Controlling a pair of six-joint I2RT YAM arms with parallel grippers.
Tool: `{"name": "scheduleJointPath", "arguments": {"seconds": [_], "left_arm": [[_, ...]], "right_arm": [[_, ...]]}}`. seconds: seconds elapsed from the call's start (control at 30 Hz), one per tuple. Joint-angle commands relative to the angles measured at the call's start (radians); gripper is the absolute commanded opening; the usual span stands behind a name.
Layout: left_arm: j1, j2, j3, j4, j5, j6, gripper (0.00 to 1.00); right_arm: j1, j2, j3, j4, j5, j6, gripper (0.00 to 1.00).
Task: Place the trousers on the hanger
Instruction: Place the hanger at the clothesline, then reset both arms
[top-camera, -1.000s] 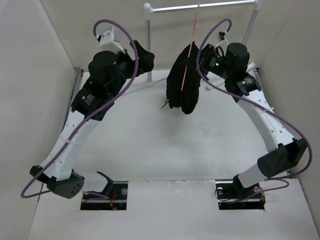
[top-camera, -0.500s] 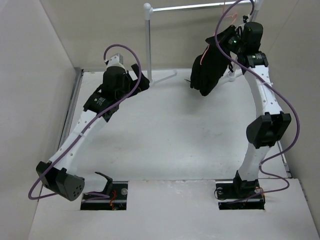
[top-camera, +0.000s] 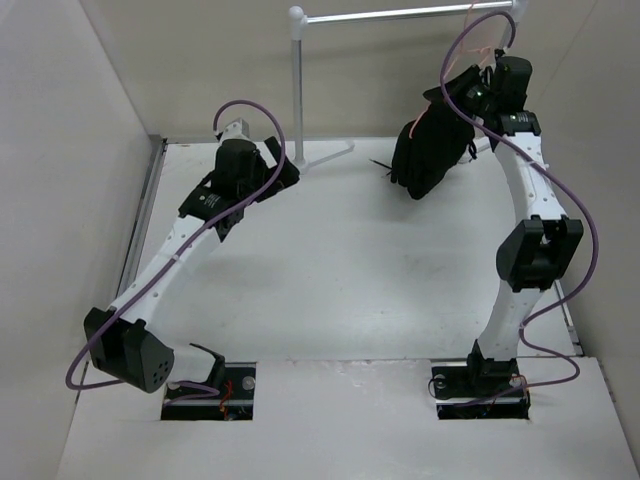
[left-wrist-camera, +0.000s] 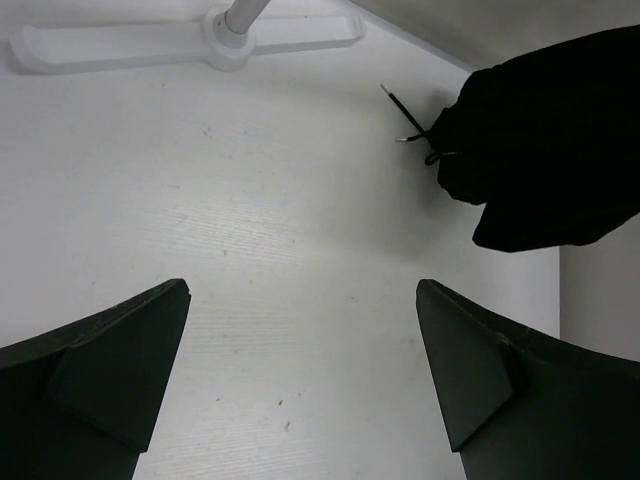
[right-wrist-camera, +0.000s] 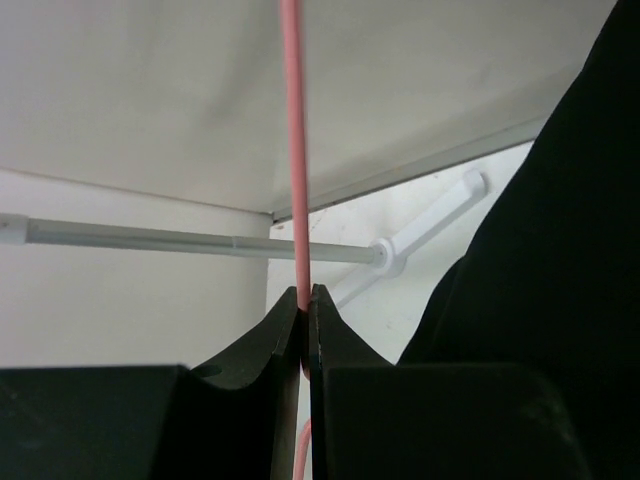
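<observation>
Trousers (top-camera: 432, 155): black, bunched, hanging with the pink hanger (right-wrist-camera: 291, 150) at 1 o'clock above the counter (top-camera: 340, 260), just below the white rack (top-camera: 400, 14) rail. Right end effector (right-wrist-camera: 304, 300): fingers clamped together on the hanger wire. Left end effector (left-wrist-camera: 300, 380): fingers apart, holding nothing, at 10 o'clock, well apart from the trousers.

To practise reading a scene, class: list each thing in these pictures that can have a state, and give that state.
trousers: draped over the hanger, hanging.
hanger: held up near the rail of the rack; hooked on or not, unclear.
right gripper: shut on the hanger.
left gripper: open, empty.
rack: upright.
</observation>
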Motion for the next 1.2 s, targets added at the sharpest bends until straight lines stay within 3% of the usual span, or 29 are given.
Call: {"name": "scheduleJointPath", "arguments": {"seconds": [0.0,0.1,0.2,0.33,0.4,0.6,0.93,1.17], "left_arm": [[0.014,-0.007,-0.029,0.041,0.006,-0.023,1.00],[0.022,-0.013,-0.053,0.041,0.006,-0.037,1.00],[0.026,-0.021,-0.069,0.041,0.006,-0.045,1.00],[0.036,-0.024,-0.070,0.035,0.002,-0.047,1.00],[0.037,-0.024,-0.064,0.031,0.000,-0.047,1.00],[0.037,-0.003,-0.040,0.000,-0.004,-0.043,1.00],[-0.070,0.114,-0.014,-0.095,-0.038,-0.004,1.00],[-0.141,0.157,-0.038,-0.094,-0.080,0.004,1.00]], "right_arm": [[-0.010,-0.039,-0.010,0.108,0.003,-0.004,0.10],[-0.015,-0.037,-0.018,0.108,0.008,-0.003,0.22],[-0.016,-0.048,-0.021,0.108,0.026,-0.006,0.50],[-0.033,-0.072,-0.004,0.099,0.037,-0.007,0.72],[-0.041,-0.105,-0.021,0.091,0.052,-0.011,1.00],[-0.052,-0.296,-0.229,0.103,0.089,-0.050,1.00],[-0.061,-0.790,-0.897,0.082,0.317,-0.110,1.00],[-0.064,-0.976,-1.260,-0.031,0.432,-0.104,1.00]]}}
